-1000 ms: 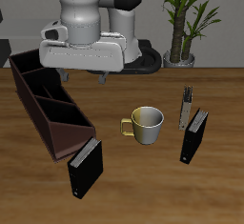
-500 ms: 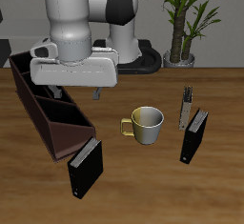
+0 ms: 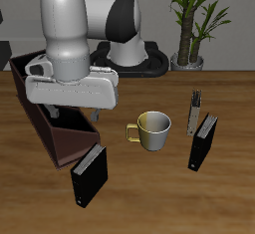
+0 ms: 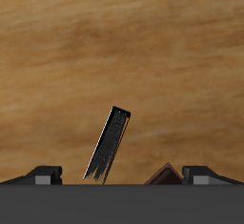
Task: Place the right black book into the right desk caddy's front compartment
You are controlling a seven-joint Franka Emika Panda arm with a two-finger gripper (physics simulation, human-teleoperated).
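Note:
The right black book (image 3: 88, 175) stands on the table near the front edge, just in front of the near end of the right desk caddy (image 3: 38, 104), a long maroon-brown box with dividers. My gripper (image 3: 80, 113) hangs open and empty above the caddy's near end, farther back than the book and apart from it. In the wrist view the book (image 4: 110, 144) shows as a thin black slab with a pale edge, beside a corner of the caddy (image 4: 164, 175); my fingertips (image 4: 38, 174) stand wide apart.
A cream mug (image 3: 151, 128) sits at the table's middle. The second black book (image 3: 203, 141) stands beside it, with a small dark upright object (image 3: 196, 103) behind. A potted plant (image 3: 194, 19) stands at the back.
The arm has swung toward the table's front and over the caddy's near end, bringing the gripper closer to the right black book. Nothing on the table has moved.

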